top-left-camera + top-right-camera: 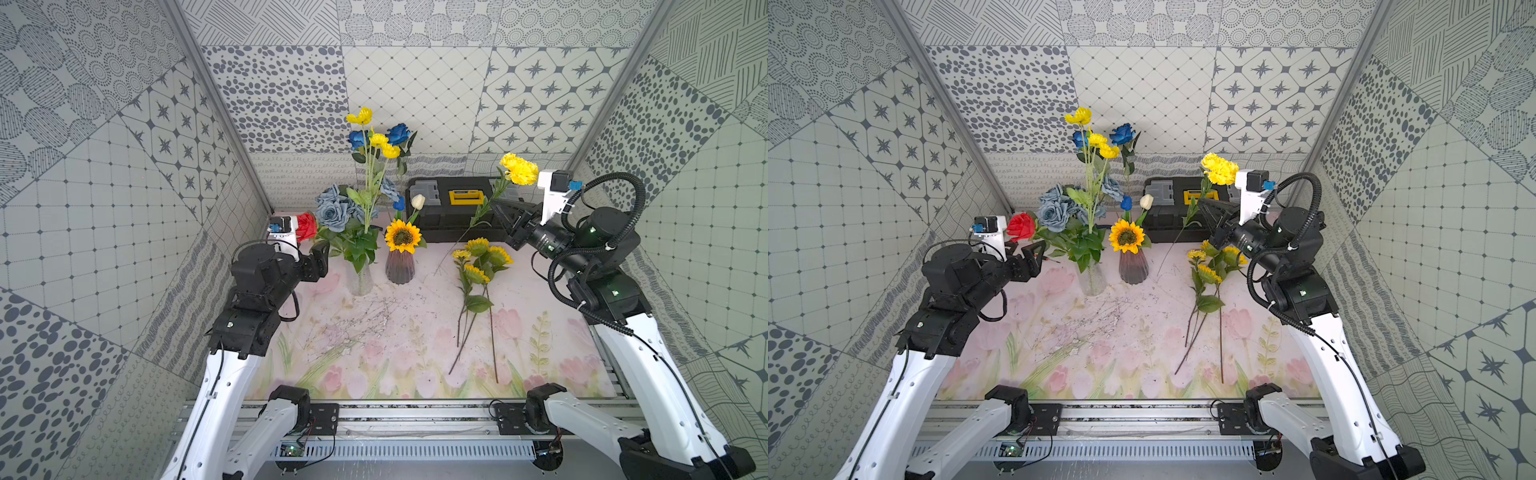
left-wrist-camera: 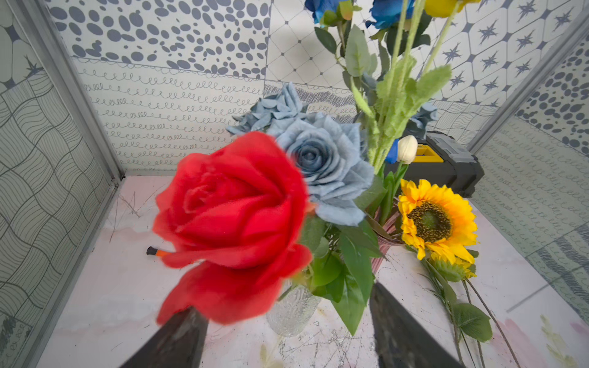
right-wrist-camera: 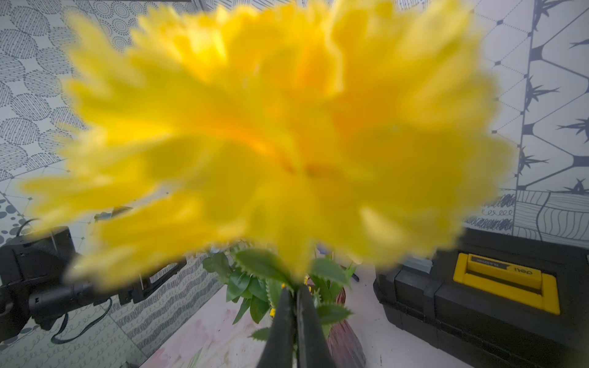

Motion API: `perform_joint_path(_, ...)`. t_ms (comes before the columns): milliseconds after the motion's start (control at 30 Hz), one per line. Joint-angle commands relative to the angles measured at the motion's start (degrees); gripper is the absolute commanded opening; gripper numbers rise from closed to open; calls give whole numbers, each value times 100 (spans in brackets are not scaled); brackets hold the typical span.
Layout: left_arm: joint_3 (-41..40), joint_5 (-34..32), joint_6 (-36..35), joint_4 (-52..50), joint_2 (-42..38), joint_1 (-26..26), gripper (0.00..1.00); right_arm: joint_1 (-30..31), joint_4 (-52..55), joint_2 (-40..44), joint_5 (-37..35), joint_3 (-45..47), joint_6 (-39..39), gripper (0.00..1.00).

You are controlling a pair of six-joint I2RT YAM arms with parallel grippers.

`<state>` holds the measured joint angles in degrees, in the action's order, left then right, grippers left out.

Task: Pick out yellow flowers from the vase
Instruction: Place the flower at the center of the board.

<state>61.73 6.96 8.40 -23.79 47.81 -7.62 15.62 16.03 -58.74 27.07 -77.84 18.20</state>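
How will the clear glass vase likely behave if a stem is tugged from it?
The clear glass vase probably tips easily: narrow, with the yellow blossom spray standing far above it. The red rose leaning out sideways likely shifts its balance. Being glass, it may break.

The right gripper (image 1: 1203, 205), at two o'clock, is clamped on the yellow carnation (image 1: 1220, 169) stem; the left gripper (image 1: 1029, 250), at nine o'clock, gapes beside the red rose (image 1: 1020, 226).

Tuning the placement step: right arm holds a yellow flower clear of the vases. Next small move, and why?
Probably lower the right gripper toward the sunflowers lying on the mat. Its jaws are shut on the stem of the yellow carnation, held in the air, and that pile lies well beneath it.
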Motion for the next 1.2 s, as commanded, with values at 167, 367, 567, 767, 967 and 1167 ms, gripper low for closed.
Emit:
perform_joint_path(167,35,2117,284,222,79,915,78,-176,2162,-200,341,-235,-193,0)
perform_joint_path(367,64,2299,411,245,155,939,77,-493,2829,-683,532,-143,-193,0)
perform_joint_path(567,-59,2276,487,255,-41,938,77,-1097,2941,-1415,987,165,74,0)
perform_joint_path(767,-259,2222,519,253,-202,939,77,-1219,2670,-2152,1056,471,122,0)
perform_joint_path(967,-460,2297,616,390,-254,938,77,-1219,2555,-2870,894,454,22,0)
perform_joint_path(1167,-464,2302,601,393,-289,937,77,-1173,2500,-3531,471,270,-85,0)
